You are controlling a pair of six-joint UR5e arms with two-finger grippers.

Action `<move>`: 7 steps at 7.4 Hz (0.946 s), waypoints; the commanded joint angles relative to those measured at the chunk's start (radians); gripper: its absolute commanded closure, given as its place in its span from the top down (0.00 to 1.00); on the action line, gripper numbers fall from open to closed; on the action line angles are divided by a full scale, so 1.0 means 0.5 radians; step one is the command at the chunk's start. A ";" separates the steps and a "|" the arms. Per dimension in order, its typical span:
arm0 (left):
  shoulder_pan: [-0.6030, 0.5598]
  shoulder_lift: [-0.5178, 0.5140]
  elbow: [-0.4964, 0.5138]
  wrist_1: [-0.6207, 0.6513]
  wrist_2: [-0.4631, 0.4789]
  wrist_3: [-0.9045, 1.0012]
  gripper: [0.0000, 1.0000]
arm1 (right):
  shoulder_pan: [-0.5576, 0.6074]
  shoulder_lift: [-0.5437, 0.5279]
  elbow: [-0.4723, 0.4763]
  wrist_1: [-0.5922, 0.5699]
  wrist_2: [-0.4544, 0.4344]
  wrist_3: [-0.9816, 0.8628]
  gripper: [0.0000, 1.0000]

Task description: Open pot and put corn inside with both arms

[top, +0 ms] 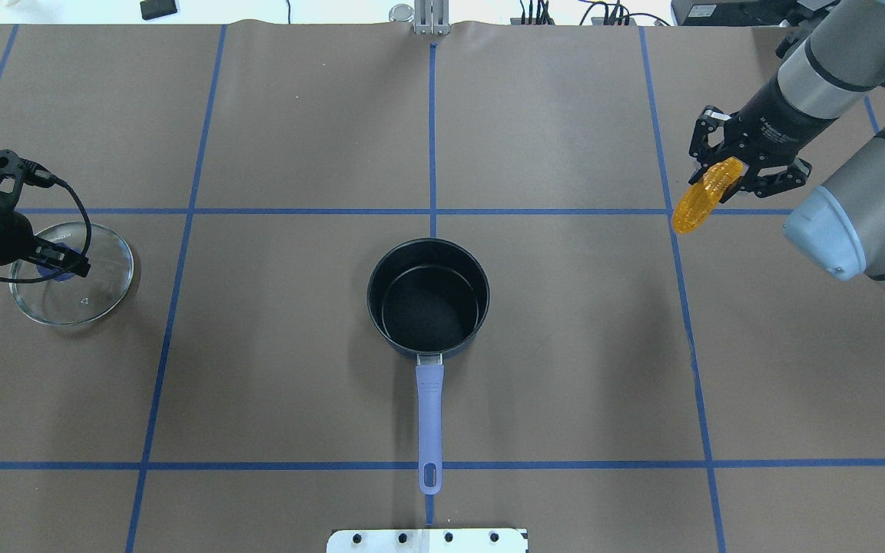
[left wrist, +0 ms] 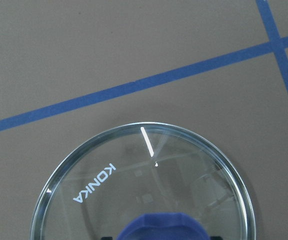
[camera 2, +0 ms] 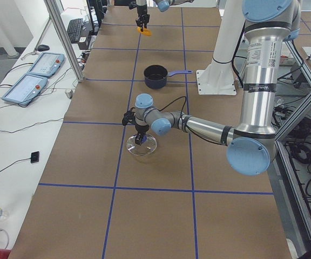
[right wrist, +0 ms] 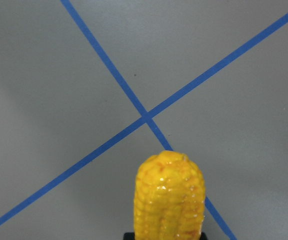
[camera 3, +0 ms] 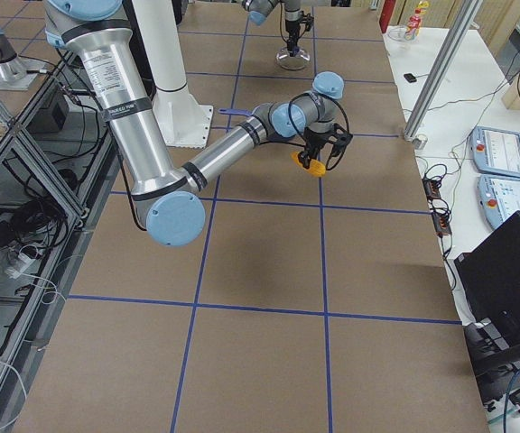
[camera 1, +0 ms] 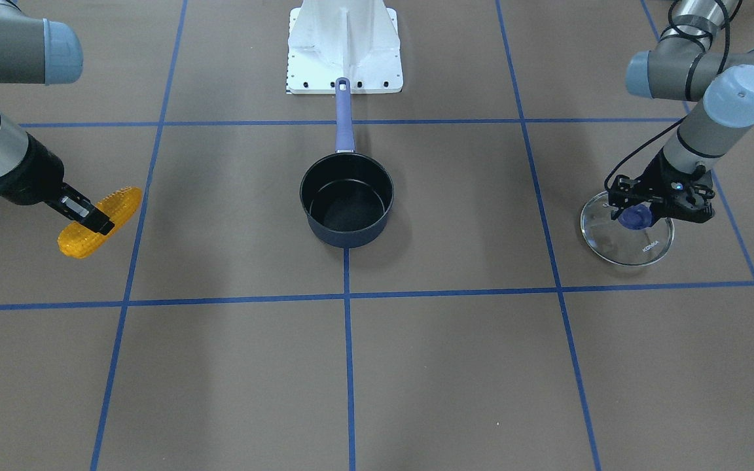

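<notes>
Left wrist-mounted view: white letters KONKA (left wrist: pixel 95 182) are printed on the glass lid (left wrist: pixel 149 165), between its rim and its blue knob (left wrist: pixel 164 227).
Pot: the dark blue pot (top: pixel 375 299) stands upright at the middle of the table (top: pixel 565 346), uncovered, over a line of blue tape (top: pixel 432 138).
Pot contents: only its bare black bottom shows.
Pot handle: the lavender handle (top: pixel 429 418) points straight toward the white base plate (top: pixel 427 540).
Lid: it lies well away from the pot on the robot's left, knob upward; whether it rests fully on the table cannot be told.
Left claw: the left claw (top: pixel 58 261) comes down on the lid from above, its fingers closed against both sides of the knob.
Corn: the orange-yellow corn (top: pixel 707 196) is far out on the robot's right, well apart from the pot and tilted above a crossing of tape lines.
Right claw: the right claw (top: pixel 727 173) grips the corn around its middle; the cob sticks out on both sides of its fingers.
</notes>
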 commanded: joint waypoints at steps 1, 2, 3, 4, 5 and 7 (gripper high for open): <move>-0.003 -0.004 0.006 -0.006 0.006 0.004 0.67 | -0.025 0.064 0.032 -0.018 0.002 0.099 0.25; -0.003 -0.001 0.009 -0.006 0.012 0.011 0.67 | -0.034 0.067 0.051 -0.018 0.002 0.133 0.25; -0.003 -0.001 0.010 -0.003 0.012 0.014 0.70 | -0.061 0.076 0.060 -0.015 -0.001 0.182 0.25; -0.006 -0.004 0.019 -0.003 0.012 0.011 0.73 | -0.080 0.107 0.063 -0.015 -0.001 0.222 0.25; -0.027 -0.004 0.028 -0.003 0.012 0.020 0.76 | -0.113 0.131 0.066 -0.012 -0.016 0.307 0.25; -0.085 -0.010 0.016 0.012 -0.015 0.020 0.90 | -0.175 0.165 0.124 -0.012 -0.022 0.421 0.26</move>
